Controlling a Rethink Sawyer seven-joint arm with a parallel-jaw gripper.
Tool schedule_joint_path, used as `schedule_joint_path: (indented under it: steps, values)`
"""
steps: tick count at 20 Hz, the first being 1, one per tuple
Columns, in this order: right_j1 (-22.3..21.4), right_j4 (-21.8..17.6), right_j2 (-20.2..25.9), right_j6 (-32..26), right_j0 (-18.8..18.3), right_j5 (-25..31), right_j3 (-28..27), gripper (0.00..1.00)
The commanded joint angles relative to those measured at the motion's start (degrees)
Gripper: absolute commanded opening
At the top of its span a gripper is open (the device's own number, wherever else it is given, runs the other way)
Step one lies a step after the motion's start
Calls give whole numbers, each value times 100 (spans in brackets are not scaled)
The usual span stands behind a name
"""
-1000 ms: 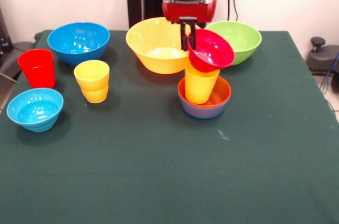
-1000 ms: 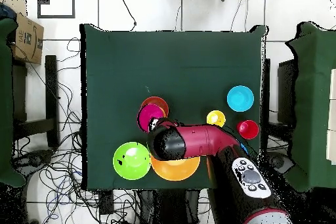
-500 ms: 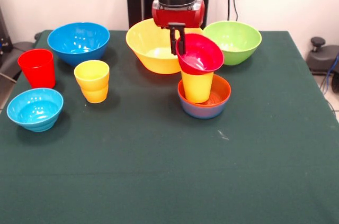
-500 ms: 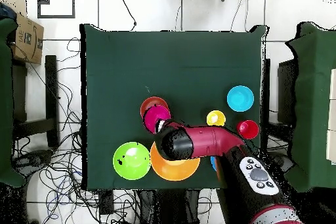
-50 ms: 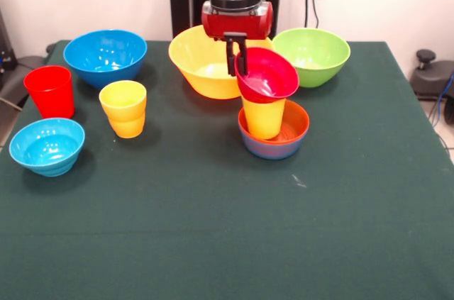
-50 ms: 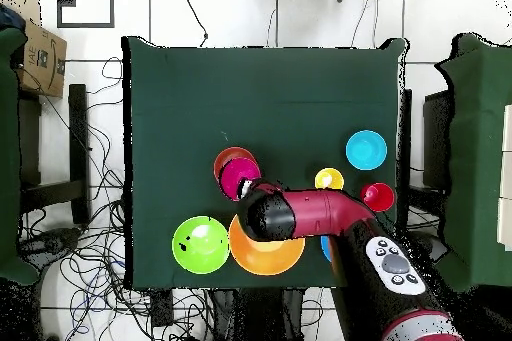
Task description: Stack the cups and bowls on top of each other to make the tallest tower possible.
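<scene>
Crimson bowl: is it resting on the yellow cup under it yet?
Touching. The front view shows the crimson bowl, tilted and pinched at its rim by the gripper, sitting on the yellow cup with no gap.

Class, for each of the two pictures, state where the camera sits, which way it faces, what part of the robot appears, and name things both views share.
Front view: sits across the table, facing the robot; the arm descends from the top, its gripper with jaws shut on the crimson bowl's rim, tilted atop the yellow cup.
Overhead view: sits above, looking straight down; the red arm enters from the bottom.
Shared: the crimson bowl, green bowl, green table.
</scene>
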Motion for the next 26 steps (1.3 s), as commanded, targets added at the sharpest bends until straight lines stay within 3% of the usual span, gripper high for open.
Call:
schedule_joint_path:
  steps: [1, 2, 5, 10, 13, 14, 26]
  values:
    - [428, -487, 46, 10, 401, -276, -411, 0]
    - [95, -323, 116, 108, 539, -130, -261, 0]
    - [75, -254, 52, 258, 713, -184, -233, 0]
    - [77, -231, 48, 173, 572, -196, -249, 0]
    - [410, -216, 29, 90, 667, -68, -728, 0]
    - [330, -270, -17, 145, 675, -200, -543, 0]
    - [594, -437, -29, 15, 558, -328, -665, 0]
